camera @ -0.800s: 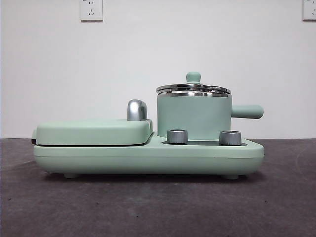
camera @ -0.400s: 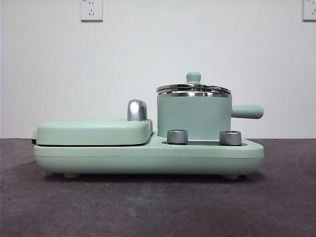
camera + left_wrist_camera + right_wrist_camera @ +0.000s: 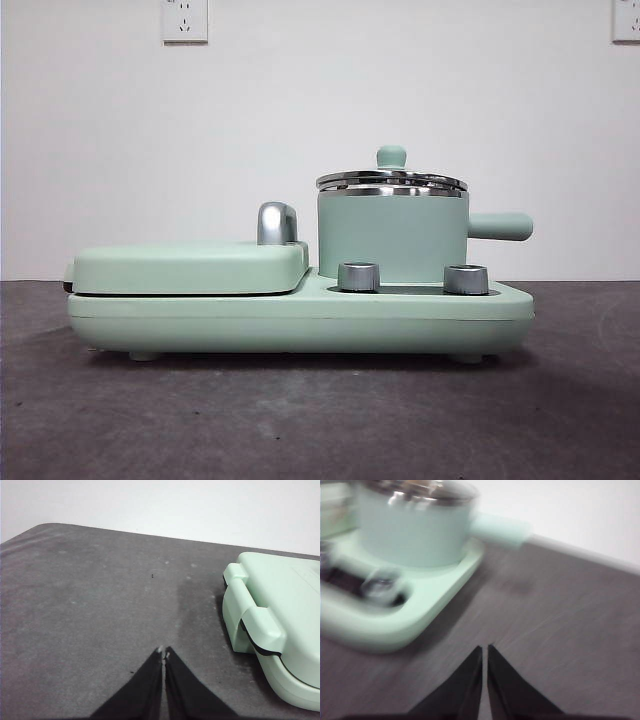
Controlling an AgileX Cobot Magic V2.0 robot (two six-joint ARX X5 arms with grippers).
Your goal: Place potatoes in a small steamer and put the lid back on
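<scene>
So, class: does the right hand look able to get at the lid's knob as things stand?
Probably yes. The right hand is beside the small steamer over bare table, and nothing covers the lid or its knob.

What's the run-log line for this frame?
lid: on small steamer | left gripper: shut, empty | right gripper: shut, empty, beside steamer | potato: unseen

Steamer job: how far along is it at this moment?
The lid sits on the small steamer, so the pot is closed. No potato shows in any view; it cannot be told whether one is inside. Nothing is in hand: the left hand and right hand are shut, empty, over bare table.
</scene>
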